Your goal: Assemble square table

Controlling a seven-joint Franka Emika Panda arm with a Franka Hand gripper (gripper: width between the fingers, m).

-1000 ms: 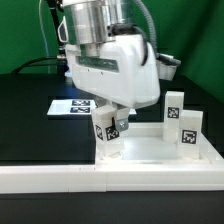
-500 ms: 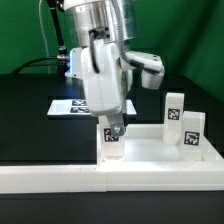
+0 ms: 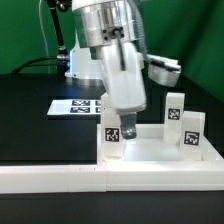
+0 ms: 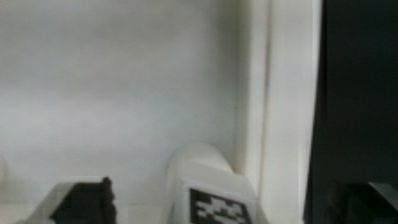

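Observation:
The white square table top [image 3: 160,152] lies tray-like behind the front wall. One short white leg [image 3: 112,136] stands upright in its near corner on the exterior view's left, tag facing the camera. My gripper [image 3: 119,127] hangs straight over this leg with its fingers down beside it. In the wrist view the leg [image 4: 214,192] sits between the jaws of my gripper [image 4: 233,204]. The dark left finger [image 4: 84,204] stands clear of the leg, with a gap on both sides, so the gripper is open. Two more legs [image 3: 175,108] [image 3: 192,134] stand upright on the top's right side.
The long white L-shaped wall [image 3: 110,178] runs along the front and the right of the top. The marker board [image 3: 72,105] lies flat on the black table behind, on the exterior view's left. The arm's base stands at the back.
The hand has turned about its upright axis over the leg across the three frames. The leg's tag now faces the camera squarely. The other two legs have not moved.

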